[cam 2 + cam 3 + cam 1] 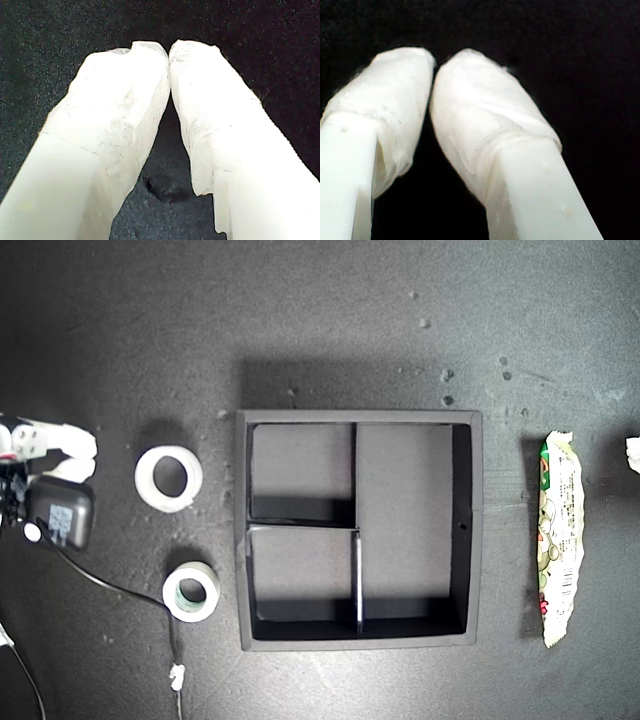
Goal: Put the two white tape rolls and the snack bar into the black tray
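Black tray (360,418) sat mid-table, all compartments bare. Both tape rolls (169,478) (191,591) lay off tray's exterior-view left, snack bar (559,540) off its right. My first gripper (169,49) and my second gripper (433,62) clenched on nothing, over bare mat, no task item near fingertips.

You can count two white tape rolls: the wider roll (168,478) and the roll with the greenish middle (191,591). You have one snack bar (559,539). You have one black tray (359,530), and it has three spaces inside, two small ones and one long one. You can see two grippers, one in each wrist view: my first gripper (169,48) and my second gripper (434,64). Each gripper has two white fingers.
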